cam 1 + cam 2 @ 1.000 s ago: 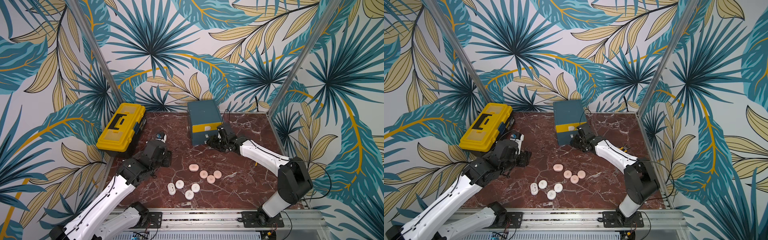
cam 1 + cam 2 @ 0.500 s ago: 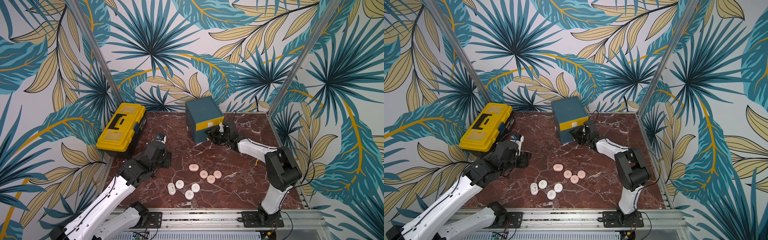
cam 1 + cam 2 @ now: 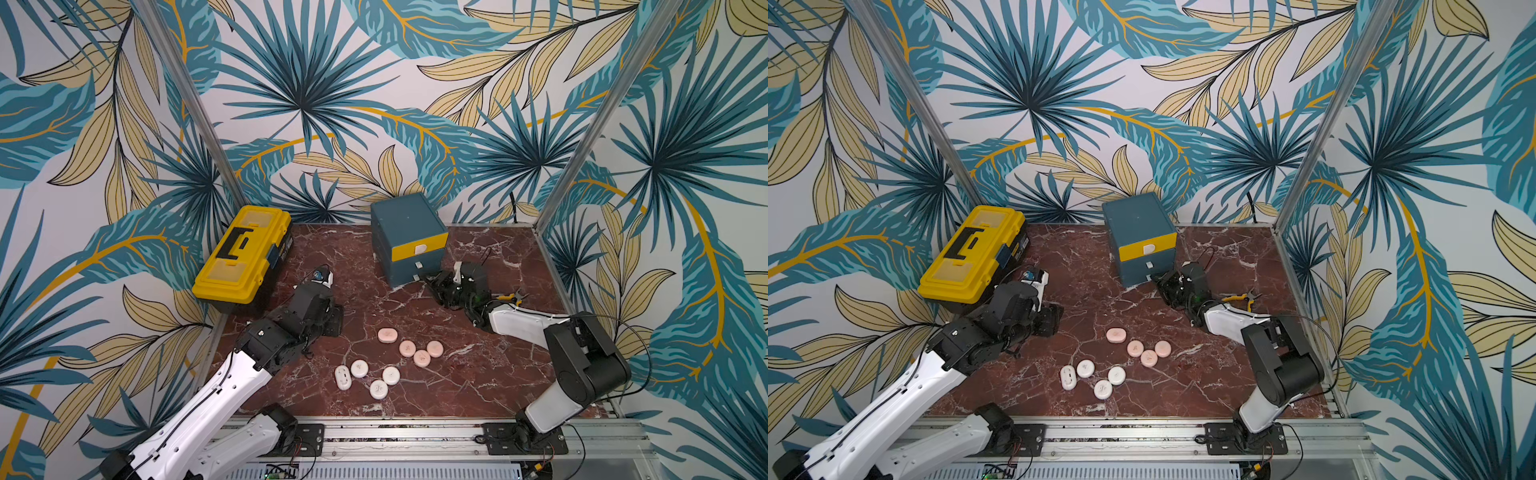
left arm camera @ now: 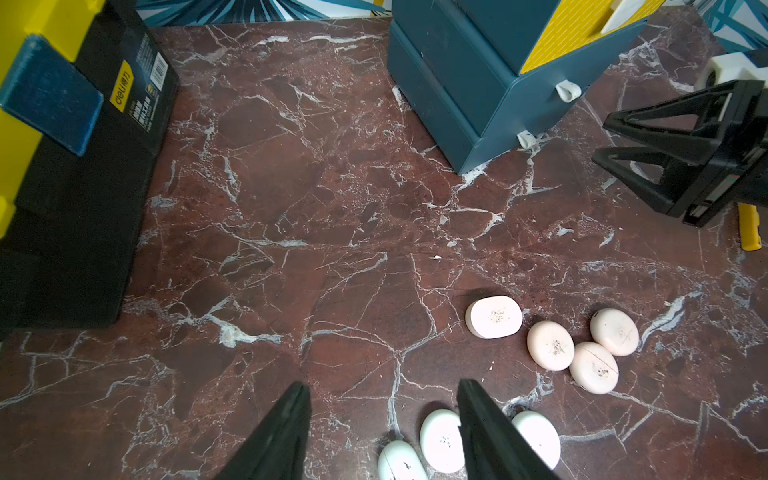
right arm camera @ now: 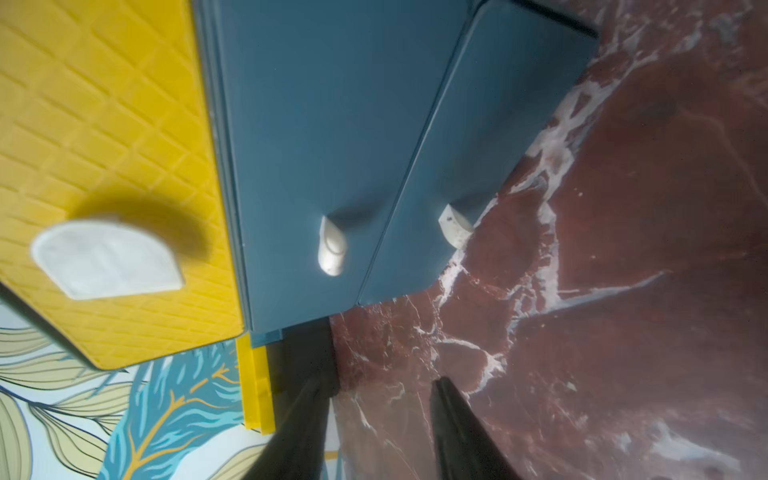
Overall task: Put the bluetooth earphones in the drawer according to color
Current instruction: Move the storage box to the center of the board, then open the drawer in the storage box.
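1. Markings. In the left wrist view, the yellow-and-black plastic toolbox [image 4: 83,187] has a yellow side label reading "deli". The finer print beside it is not legible. Each earphone case has a small dark mark on top, too small to read.
2. Cabinet. The teal three-drawer cabinet [image 3: 409,232] stands at the upper centre of the red-brown marble tabletop [image 3: 365,299] in both top views [image 3: 1138,232]. Its front is yellow on top and teal below, and faces the lower right of the frame. White tab handles [image 5: 332,245] project from the fronts.
3. Cases. Four peach-pink oval earphone cases [image 3: 407,348] lie flat at the centre of the tabletop, outside the cabinet. Three are bunched together. The fourth [image 3: 387,335] lies just up-left of them, with its long axis running roughly left to right.
4. Four white oval earphone cases [image 3: 359,368] lie just down-left of the pink group. The long axis of the leftmost [image 3: 343,377] runs up and down the frame.
5. Left gripper [image 4: 382,384]. It sits left of centre, well above the marble. The jaws are parted and empty, pointing toward the white cases.
6. Right gripper [image 5: 382,378]. It sits just beside the lower right corner of the cabinet front. The jaws are apart with only marble between them. Contact with the cabinet cannot be confirmed.
7. Change. One second ago the cabinet front squarely faced the bottom edge of the frame. It is now turned toward the lower right. The cases and the left arm have not moved.
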`<state>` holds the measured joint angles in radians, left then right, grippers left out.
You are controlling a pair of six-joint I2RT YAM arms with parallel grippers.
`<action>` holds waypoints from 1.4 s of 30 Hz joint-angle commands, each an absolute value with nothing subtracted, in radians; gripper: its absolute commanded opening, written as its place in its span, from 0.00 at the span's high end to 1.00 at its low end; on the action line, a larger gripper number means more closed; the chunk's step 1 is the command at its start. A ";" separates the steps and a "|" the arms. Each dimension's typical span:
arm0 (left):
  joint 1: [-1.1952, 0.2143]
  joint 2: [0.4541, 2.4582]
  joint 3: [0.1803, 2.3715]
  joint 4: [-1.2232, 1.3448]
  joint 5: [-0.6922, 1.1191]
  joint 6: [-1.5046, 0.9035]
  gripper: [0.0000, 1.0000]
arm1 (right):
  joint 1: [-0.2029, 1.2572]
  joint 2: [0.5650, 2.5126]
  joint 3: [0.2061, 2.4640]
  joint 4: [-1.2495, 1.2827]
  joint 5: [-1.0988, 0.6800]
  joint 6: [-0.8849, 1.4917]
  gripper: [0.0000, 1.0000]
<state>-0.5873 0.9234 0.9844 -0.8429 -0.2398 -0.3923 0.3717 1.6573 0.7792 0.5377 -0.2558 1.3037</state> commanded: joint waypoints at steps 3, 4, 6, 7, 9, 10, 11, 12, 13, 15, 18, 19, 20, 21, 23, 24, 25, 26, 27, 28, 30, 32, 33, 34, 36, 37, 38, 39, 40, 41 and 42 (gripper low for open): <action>-0.583 0.924 0.961 -0.823 -0.245 -0.387 0.39 | 0.371 1.750 0.712 0.887 -0.162 1.467 0.56; -0.583 0.924 0.962 -0.824 -0.245 -0.387 0.39 | 0.371 1.764 0.698 0.933 -0.148 1.486 0.56; -0.582 0.924 0.959 -0.824 -0.245 -0.387 0.39 | 0.371 1.788 0.682 1.021 -0.130 1.513 0.56; -0.582 0.924 0.960 -0.822 -0.245 -0.386 0.39 | 0.371 1.798 0.680 1.046 -0.124 1.522 0.56; -0.582 0.925 0.960 -0.822 -0.244 -0.387 0.39 | 0.371 1.816 0.678 1.086 -0.116 1.537 0.57; -0.582 0.926 0.961 -0.822 -0.244 -0.387 0.39 | 0.372 1.825 0.675 1.111 -0.110 1.544 0.57; -0.583 0.925 0.961 -0.821 -0.243 -0.387 0.39 | 0.372 1.834 0.673 1.142 -0.102 1.552 0.57; -0.583 0.926 0.961 -0.821 -0.243 -0.386 0.39 | 0.371 1.841 0.676 1.155 -0.099 1.554 0.58; -0.582 0.925 0.961 -0.821 -0.243 -0.386 0.39 | 0.371 1.844 0.681 1.158 -0.099 1.557 0.58; -0.582 0.926 0.960 -0.823 -0.243 -0.387 0.39 | 0.373 1.847 0.693 1.162 -0.103 1.559 0.59; -0.583 0.926 0.961 -0.826 -0.244 -0.387 0.39 | 0.373 1.848 0.717 1.146 -0.111 1.556 0.59; -0.582 0.926 0.961 -0.827 -0.244 -0.387 0.39 | 0.372 1.848 0.727 1.136 -0.119 1.554 0.59; -0.582 0.927 0.961 -0.824 -0.244 -0.386 0.39 | 0.373 1.848 0.740 1.120 -0.129 1.553 0.59; -0.583 0.927 0.961 -0.824 -0.244 -0.388 0.39 | 0.373 1.852 0.750 1.110 -0.134 1.552 0.59; -0.582 0.928 0.961 -0.822 -0.241 -0.388 0.39 | 0.372 1.859 0.765 1.093 -0.141 1.554 0.59; -0.583 0.931 0.963 -0.821 -0.241 -0.388 0.39 | 0.373 1.863 0.773 1.089 -0.144 1.554 0.59; -0.583 0.932 0.965 -0.822 -0.240 -0.387 0.39 | 0.373 1.865 0.778 1.084 -0.148 1.555 0.59; -0.583 0.934 0.964 -0.821 -0.241 -0.387 0.39 | 0.374 1.870 0.787 1.069 -0.155 1.556 0.59; -0.581 0.934 0.965 -0.820 -0.241 -0.387 0.39 | 0.374 1.871 0.793 1.056 -0.160 1.554 0.59; -0.582 0.936 0.965 -0.820 -0.240 -0.385 0.39 | 0.374 1.871 0.795 1.045 -0.160 1.552 0.59; -0.582 0.938 0.966 -0.819 -0.239 -0.385 0.39 | 0.377 1.874 0.790 1.040 -0.158 1.555 0.59; -0.583 0.938 0.968 -0.819 -0.240 -0.383 0.39 | 0.377 1.874 0.777 1.041 -0.156 1.557 0.60; -0.582 0.940 0.966 -0.821 -0.240 -0.382 0.39 | 0.377 1.873 0.773 1.039 -0.158 1.556 0.60; -0.582 0.940 0.966 -0.821 -0.242 -0.382 0.39 | 0.378 1.872 0.768 1.036 -0.159 1.554 0.60; -0.582 0.939 0.966 -0.821 -0.244 -0.380 0.39 | 0.380 1.874 0.768 1.033 -0.160 1.554 0.60; -0.581 0.940 0.964 -0.820 -0.244 -0.380 0.39 | 0.380 1.878 0.774 1.030 -0.165 1.552 0.60; -0.583 0.941 0.965 -0.819 -0.243 -0.380 0.39 | 0.381 1.882 0.781 1.027 -0.169 1.554 0.60; -0.582 0.941 0.964 -0.818 -0.241 -0.380 0.39 | 0.383 1.886 0.788 1.021 -0.171 1.553 0.60; -0.582 0.942 0.965 -0.818 -0.242 -0.382 0.39 | 0.386 1.889 0.795 1.012 -0.172 1.552 0.60; -0.582 0.941 0.965 -0.817 -0.241 -0.381 0.39 | 0.389 1.891 0.802 1.007 -0.172 1.552 0.60; -0.582 0.940 0.963 -0.818 -0.242 -0.382 0.39 | 0.390 1.896 0.806 1.004 -0.171 1.552 0.60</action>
